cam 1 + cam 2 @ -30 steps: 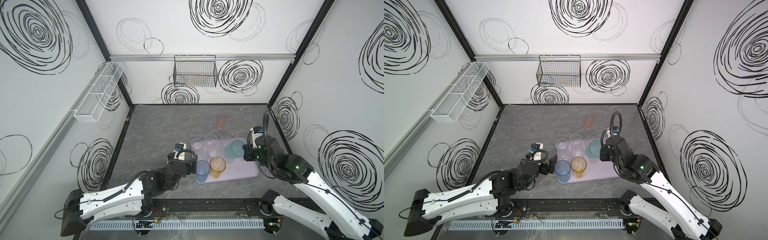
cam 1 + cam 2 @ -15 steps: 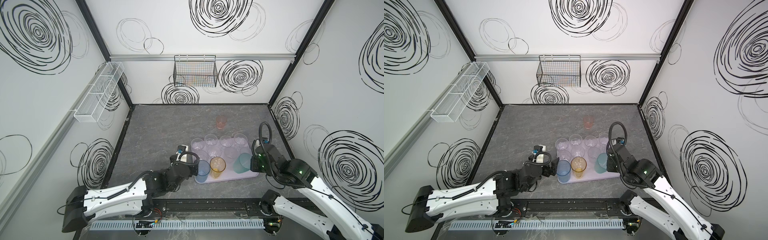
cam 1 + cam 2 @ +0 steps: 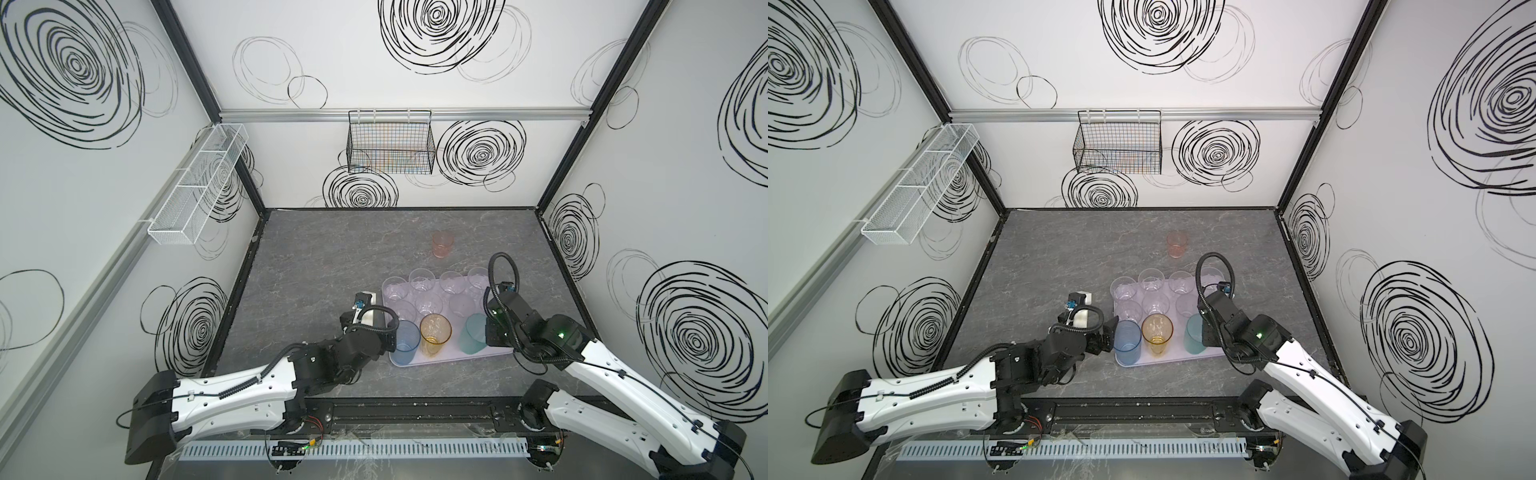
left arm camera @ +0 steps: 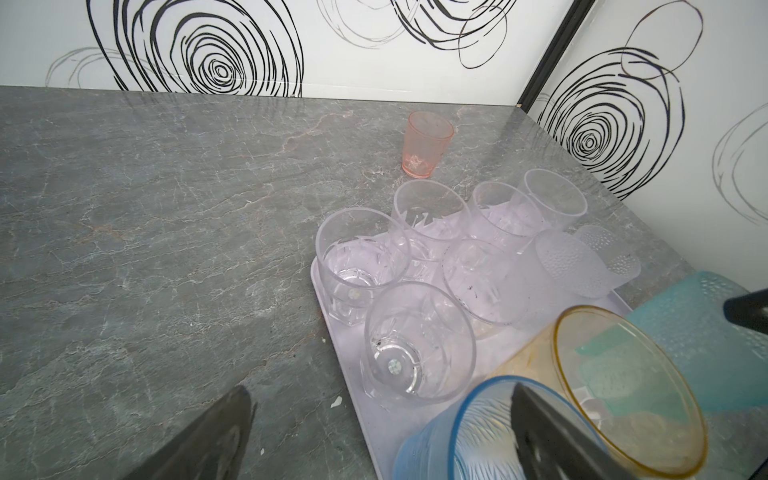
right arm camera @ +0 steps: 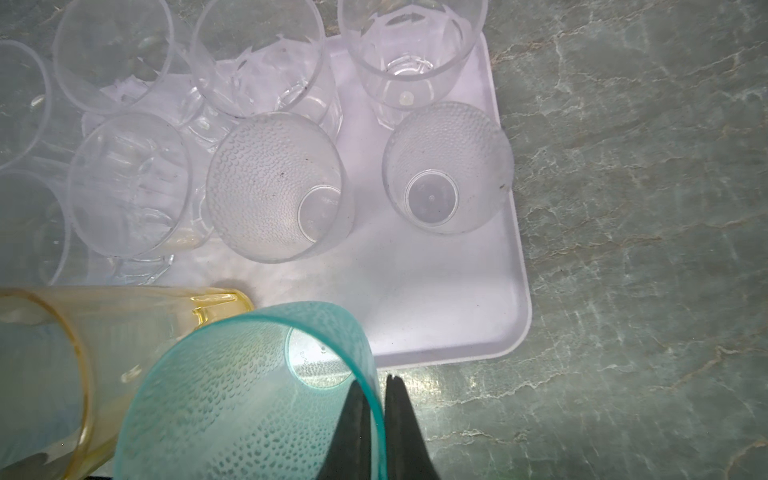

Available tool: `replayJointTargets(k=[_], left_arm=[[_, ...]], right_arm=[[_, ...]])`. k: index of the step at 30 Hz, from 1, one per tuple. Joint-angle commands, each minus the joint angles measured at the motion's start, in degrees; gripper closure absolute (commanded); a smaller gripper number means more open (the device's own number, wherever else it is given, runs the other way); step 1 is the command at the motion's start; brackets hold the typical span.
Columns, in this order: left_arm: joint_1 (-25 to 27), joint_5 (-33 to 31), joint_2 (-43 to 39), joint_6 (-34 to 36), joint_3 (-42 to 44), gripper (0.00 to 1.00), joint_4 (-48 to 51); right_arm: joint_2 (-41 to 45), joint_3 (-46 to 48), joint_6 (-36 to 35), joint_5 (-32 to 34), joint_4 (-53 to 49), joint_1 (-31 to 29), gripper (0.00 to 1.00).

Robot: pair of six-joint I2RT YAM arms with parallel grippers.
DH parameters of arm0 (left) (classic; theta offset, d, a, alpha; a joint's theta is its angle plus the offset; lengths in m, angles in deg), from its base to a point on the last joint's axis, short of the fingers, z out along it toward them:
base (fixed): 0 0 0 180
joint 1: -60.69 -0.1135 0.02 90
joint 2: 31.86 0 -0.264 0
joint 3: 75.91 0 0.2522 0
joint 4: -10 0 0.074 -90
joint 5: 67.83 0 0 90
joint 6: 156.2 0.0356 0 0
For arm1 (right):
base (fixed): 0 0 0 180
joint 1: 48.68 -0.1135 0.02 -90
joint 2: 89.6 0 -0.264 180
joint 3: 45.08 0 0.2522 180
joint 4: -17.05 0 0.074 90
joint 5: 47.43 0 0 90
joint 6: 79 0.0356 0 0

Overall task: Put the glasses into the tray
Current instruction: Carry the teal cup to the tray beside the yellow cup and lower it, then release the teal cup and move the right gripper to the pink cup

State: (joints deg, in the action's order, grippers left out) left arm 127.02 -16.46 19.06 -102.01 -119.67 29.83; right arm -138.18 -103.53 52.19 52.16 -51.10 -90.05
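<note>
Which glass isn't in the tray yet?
The pink glass. It stands alone on the grey table beyond the lilac tray; the others, even the teal glass the right gripper holds, are at the tray.

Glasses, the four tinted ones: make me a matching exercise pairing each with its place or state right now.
1 pink glass
2 teal glass
3 amber glass
4 blue glass

A rim pinched in shut right pincer
B alone on table, off the tray
C in tray beside open left pincer
D in tray between two tinted glasses

Pairs: 1-B, 2-A, 3-D, 4-C
</note>
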Motion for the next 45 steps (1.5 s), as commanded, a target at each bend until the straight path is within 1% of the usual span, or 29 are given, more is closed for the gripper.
replayJointTargets(k=[1,14,18,21,25,27,31,33,36,39,43,45], left_arm=[[-0.5,-1.3,-1.0,-0.6,0.9,0.01,-1.9],[-2.3,0.5,-2.5,-0.5,2.9,0.01,-3.3],[-2.7,0.9,-3.3,-0.9,3.7,0.01,-3.6],[-2.7,1.4,-3.6,-1.1,3.9,0.01,-3.6],[-2.7,1.2,-4.4,-0.9,4.0,0.01,-2.8],[-2.8,1.0,-4.9,-0.9,4.1,0.01,-2.5],[-3.0,0.8,-6.1,-1.0,4.7,0.01,-2.0],[-3.1,0.8,-6.3,-1.1,5.0,0.01,-2.1],[-3.4,1.1,-6.2,-1.2,5.4,0.01,-2.7],[-3.5,0.8,-5.1,0.0,5.2,0.01,-3.3],[-3.6,-0.5,-2.2,4.1,2.6,0.01,-2.9],[-4.3,-1.3,-1.3,7.6,1.5,0.02,-3.9]], right_arm=[[-1.7,0.9,0.9,2.8,3.3,-1.1,0.97],[-6.9,3.2,1.5,4.2,7.4,-2.6,0.97],[-8.7,2.3,2.2,5.3,6.5,-2.5,0.97],[-10.0,2.8,1.7,4.4,6.3,-2.5,0.95],[-11.4,2.2,2.8,4.0,5.7,-2.4,0.94],[-11.4,2.4,2.8,3.2,6.1,-2.5,0.9],[-10.9,0.4,3.1,3.2,4.4,-2.4,0.72],[-10.5,-1.8,2.7,3.2,3.1,-2.4,0.67],[-9.3,-5.3,0.8,2.9,2.5,-2.5,0.6],[-7.6,-8.8,-3.9,3.6,5.9,-1.8,0.54],[-13.7,-16.8,-12.0,1.3,8.0,6.3,0.5],[-16.6,-18.7,-14.3,0.6,11.4,8.8,0.49]])
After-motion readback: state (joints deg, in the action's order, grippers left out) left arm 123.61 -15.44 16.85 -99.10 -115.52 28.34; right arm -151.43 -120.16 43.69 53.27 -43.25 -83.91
